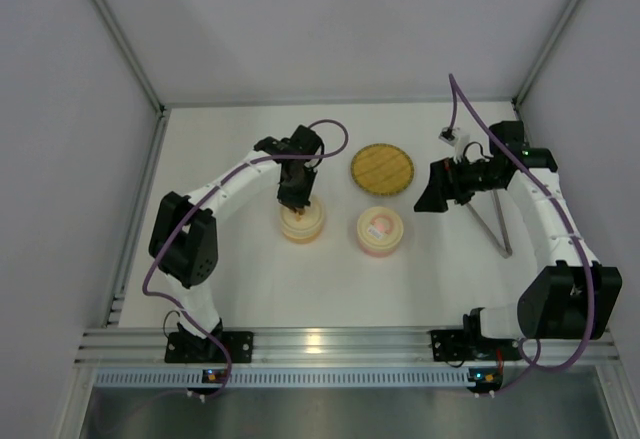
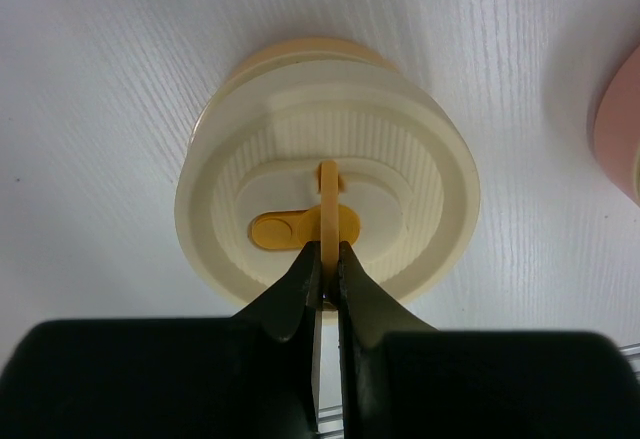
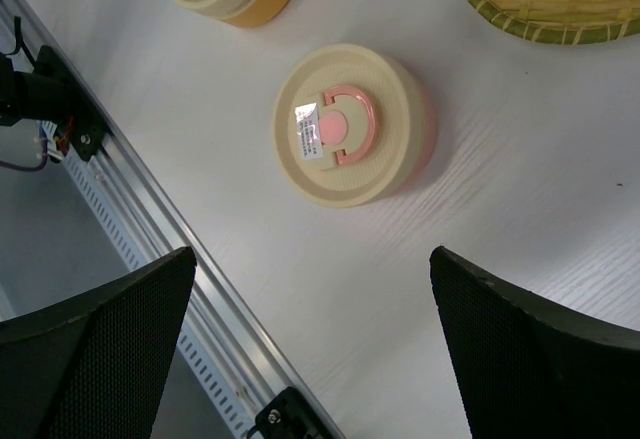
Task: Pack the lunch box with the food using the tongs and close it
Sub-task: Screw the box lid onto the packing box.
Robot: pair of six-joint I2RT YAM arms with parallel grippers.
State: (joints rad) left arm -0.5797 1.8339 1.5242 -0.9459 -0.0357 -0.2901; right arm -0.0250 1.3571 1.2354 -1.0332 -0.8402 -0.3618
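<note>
Left wrist view: the left gripper (image 2: 328, 259) was pinched shut on the yellow ring handle (image 2: 328, 214). The handle stood upright at the middle of the cream lid (image 2: 330, 139) of the yellow container (image 1: 300, 227).
Right gripper: the right gripper (image 3: 312, 264) hung with its jaws wide apart and nothing between them. It was above the table (image 3: 520, 159), near the pink container (image 3: 350, 179).
Tongs, place: the tongs (image 1: 503, 239) lay flat on the table under the right arm. They were well apart from both containers, and neither gripper touched them.
Tongs, handling: judged light, stiff and springy. The bare metal was likely slippery against the pads, and it sat low on the table. They looked best taken across both arms, partway along from the joined end, so that a squeeze would close the tips.
Ring handle, handling: thin plastic, probably hinged and light. The pinch across its flat should lift the lid straight up, though a tight lid could drag the container along.
Yellow container: lid on, contents hidden.
Pink container: cream lid on, with the pink handle (image 3: 362, 109) folded flat and a small sticker (image 3: 308, 131) beside it. Contents hidden.
Bamboo tray: the bamboo tray (image 1: 382, 167) sat beyond the two containers. Nothing could be made out on it.
Food: none showed in any view, so its place could not be told.
</note>
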